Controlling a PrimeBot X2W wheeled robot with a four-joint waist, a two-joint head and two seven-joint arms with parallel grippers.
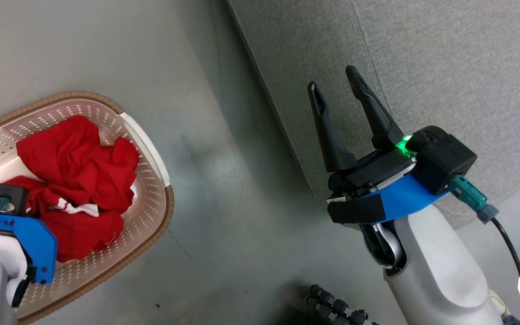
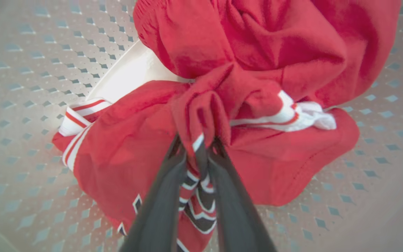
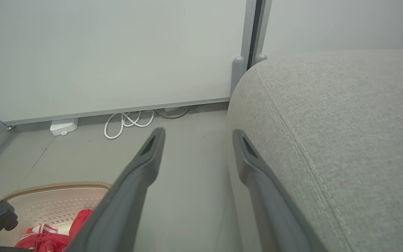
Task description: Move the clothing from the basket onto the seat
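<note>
My left hand points down into the basket, pinching a red shirt. My right hand hangs wide open by the sofa edge.

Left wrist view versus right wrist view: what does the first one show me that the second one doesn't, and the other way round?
Left wrist view: the left gripper, its two dark fingers closed on a fold of the soft red shirts, with white trim and black-and-white lettering up close. Right wrist view: the open right gripper, the big grey woven-fabric sofa, a pale wall and a coiled white cable on the floor. Both: red shirts lying in the cream perforated plastic basket.
</note>
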